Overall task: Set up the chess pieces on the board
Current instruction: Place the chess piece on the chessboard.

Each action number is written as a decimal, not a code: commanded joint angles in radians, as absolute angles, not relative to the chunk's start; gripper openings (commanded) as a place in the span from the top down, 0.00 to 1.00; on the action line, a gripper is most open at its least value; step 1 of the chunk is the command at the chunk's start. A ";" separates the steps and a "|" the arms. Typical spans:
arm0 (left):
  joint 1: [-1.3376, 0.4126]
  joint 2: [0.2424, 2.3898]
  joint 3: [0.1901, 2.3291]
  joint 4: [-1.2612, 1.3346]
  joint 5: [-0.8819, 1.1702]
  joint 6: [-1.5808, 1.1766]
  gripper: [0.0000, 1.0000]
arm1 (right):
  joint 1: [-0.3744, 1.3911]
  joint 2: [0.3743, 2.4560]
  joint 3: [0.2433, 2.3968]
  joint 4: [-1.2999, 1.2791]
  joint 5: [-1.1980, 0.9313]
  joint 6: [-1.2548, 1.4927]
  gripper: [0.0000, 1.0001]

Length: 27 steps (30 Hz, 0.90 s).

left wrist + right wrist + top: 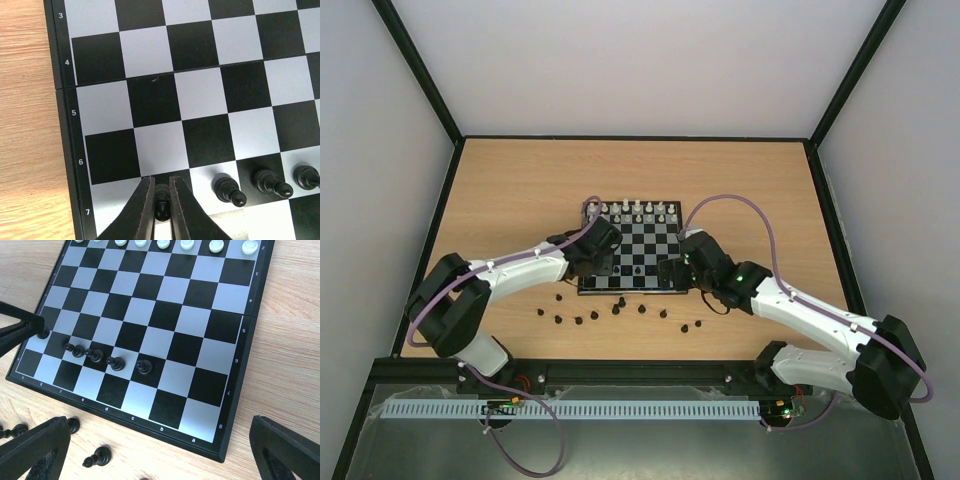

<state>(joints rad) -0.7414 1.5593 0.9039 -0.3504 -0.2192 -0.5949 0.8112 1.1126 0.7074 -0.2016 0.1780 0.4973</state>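
One board (pixel 650 248) lies on the table (pixel 500 190) between my two arms. On its seventh rank I count five black pawns: four standing free in a line (pixel 116 363) and a fifth (pixel 161 202) pinched between the fingers of my left gripper (pixel 161 179), on the second square in from the board's edge. Whether its base rests on the square or hangs just above it I cannot tell. White pieces (pixel 638 209) fill the two far ranks, about sixteen in all, for they are small from above and cropped in my right wrist view. Loose black pieces (pixel 616 311) are scattered on the table just beyond the board's near edge, about eleven by the top view. My left arm reaches in from the left, elbow bent, its wrist over the board's near left corner and pointing down. My right arm comes in from the right, and my right gripper (pixel 159 422) hovers over the near right edge, fingers spread wide and holding nothing. My left wrist view shows the pinched pawn and only three of its neighbours. My right wrist view shows all five and the left fingers (pixel 20 325). Only the top view gives the whole scatter of loose pieces.
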 commanded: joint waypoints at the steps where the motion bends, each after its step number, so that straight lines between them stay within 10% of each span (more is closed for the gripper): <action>1: -0.756 1.553 0.887 -0.341 -0.210 -0.613 0.91 | 0.807 1.128 0.693 -0.192 0.197 0.495 0.01; 27: -0.778 1.591 0.861 -0.325 -0.225 -0.628 0.86 | 0.807 1.141 0.687 -0.184 0.190 0.495 0.01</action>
